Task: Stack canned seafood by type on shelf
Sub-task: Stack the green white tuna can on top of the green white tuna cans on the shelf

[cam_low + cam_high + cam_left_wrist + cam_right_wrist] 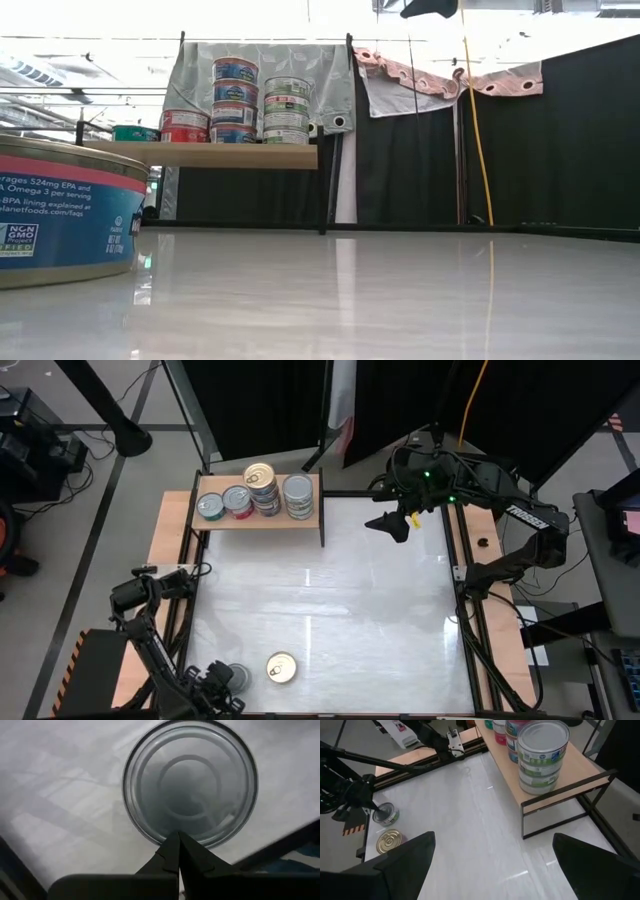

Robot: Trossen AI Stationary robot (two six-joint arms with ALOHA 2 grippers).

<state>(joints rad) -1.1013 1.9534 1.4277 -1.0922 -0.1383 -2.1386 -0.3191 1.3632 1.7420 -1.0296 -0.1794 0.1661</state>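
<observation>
A white desk [330, 600] seen from above, with a small light-wood shelf [262, 518] standing along its far edge, toward the left. On the shelf sit four groups of tins in a row: a single green-labelled tin [210, 507] at the left end, a red-labelled stack [237, 500] beside it, then a taller blue-labelled stack [263, 482] with a gold lid, and a green-and-white stack [298, 494] with a silver lid nearest the shelf's right end. In the level view the blue stack stands four tins high and the green-and-white stack three.

At the near edge of the desk, two tins lie apart from the shelf: a gold-lidded tin [281, 667] and, just to its left, a silver-lidded tin [236, 677]. The left end effector [213, 682] hovers over the silver-lidded tin with its fingers pressed together, holding nothing. The right end effector [398, 521] hangs above the far right of the desk, near the shelf's right end, its fingers spread wide and empty.
</observation>
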